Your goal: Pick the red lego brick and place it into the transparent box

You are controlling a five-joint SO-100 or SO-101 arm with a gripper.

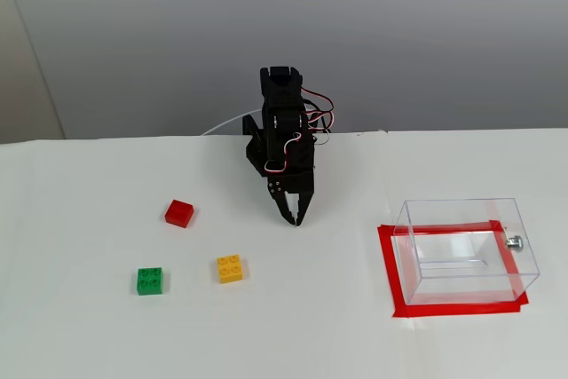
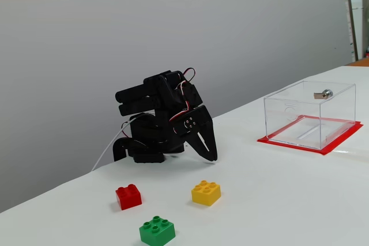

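Note:
The red lego brick [image 1: 179, 213] [image 2: 128, 196] lies on the white table, left of the arm in both fixed views. The transparent box [image 1: 463, 250] [image 2: 311, 113] stands at the right on a red taped rectangle, with a small silver knob [image 1: 513, 241] on its side; nothing shows inside it. My black gripper [image 1: 296, 217] [image 2: 212, 155] hangs folded near the arm's base, tips pointing down at the table, jaws together and holding nothing. It sits well apart from the red brick and from the box.
A green brick [image 1: 149, 280] [image 2: 157, 231] and a yellow brick [image 1: 231, 269] [image 2: 206, 192] lie in front of the red one. Red tape [image 1: 387, 264] frames the box's base. A grey wall rises behind the table's far edge.

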